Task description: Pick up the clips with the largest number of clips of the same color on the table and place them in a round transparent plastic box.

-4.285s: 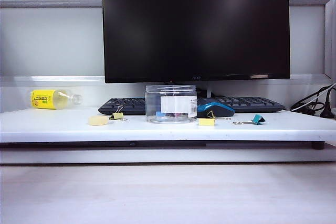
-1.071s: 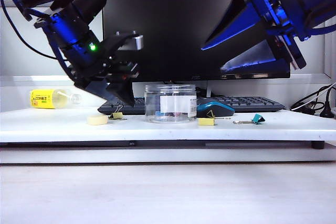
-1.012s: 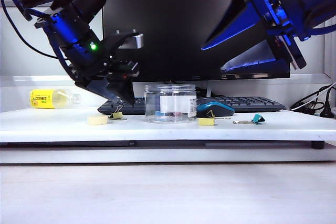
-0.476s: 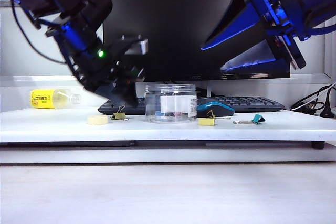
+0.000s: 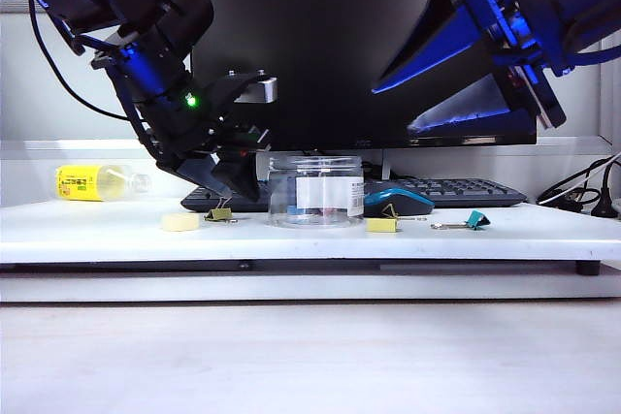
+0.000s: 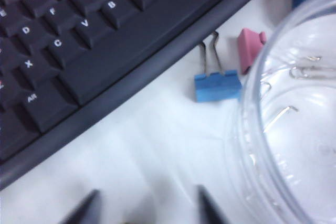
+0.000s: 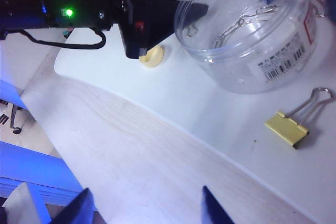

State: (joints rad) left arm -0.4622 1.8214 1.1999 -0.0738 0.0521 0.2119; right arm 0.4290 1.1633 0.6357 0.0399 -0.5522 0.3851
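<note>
the left hand (image 5: 236, 184) hangs unclenched and empty just above one of the clips (image 5: 220, 212), beside the round transparent plastic box (image 5: 315, 191); its wrist view shows a blue clip (image 6: 217, 85) (and a pink one) behind the box. the right hand (image 7: 144, 205) is high, spread, empty.

Office desk setting, large dark monitor (image 5: 361, 46), black keyboard (image 5: 441, 191), blue mouse (image 5: 398, 203), cables (image 5: 580, 191) at the right, white table (image 5: 310, 239), wood-grain surface below
</note>
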